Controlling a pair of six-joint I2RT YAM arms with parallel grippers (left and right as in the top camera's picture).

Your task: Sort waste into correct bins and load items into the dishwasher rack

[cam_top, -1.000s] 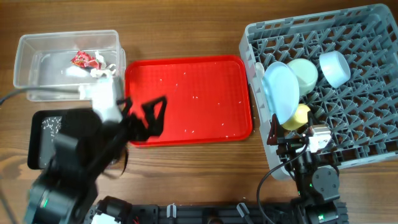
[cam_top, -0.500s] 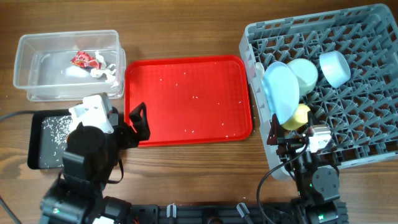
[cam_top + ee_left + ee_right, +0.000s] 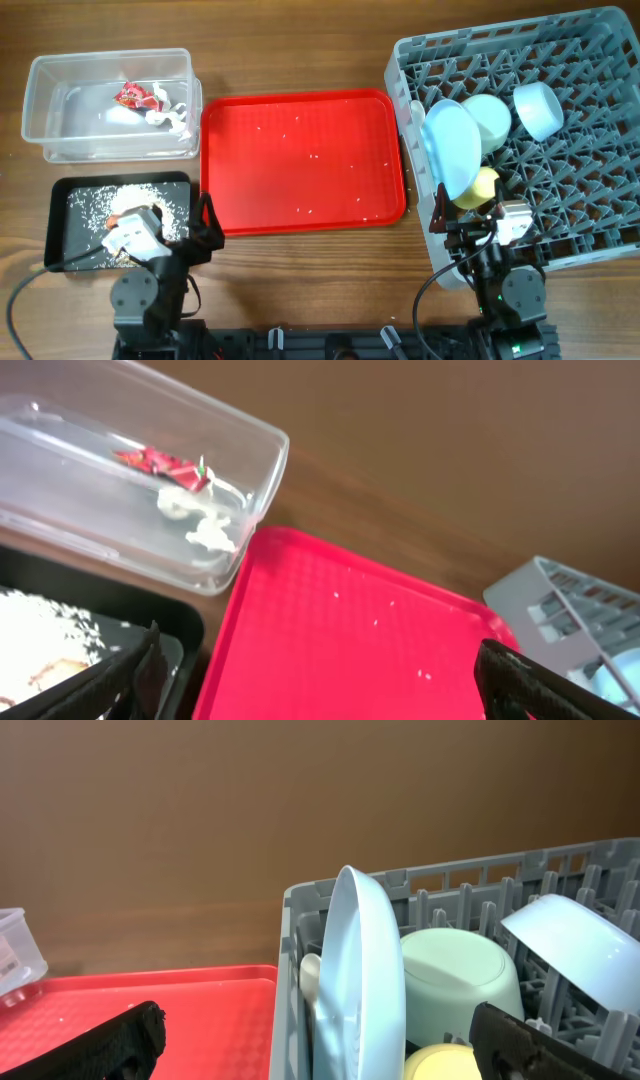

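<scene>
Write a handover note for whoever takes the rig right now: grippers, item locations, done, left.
Left gripper: open, empty, by the black tray.
Right gripper: open, empty, at the rack's near edge.
Clear tub: wrapper, tissue.
Black tray: beige scraps. Carrot not clearly visible.
Rack: plate on edge, pale green bowl, light blue bowl, yellow-green cup.
Done: wrapper and tissue in the tub, dishes in the rack.
Left: confirm carrot and spoon; red tray holds only crumbs.
</scene>
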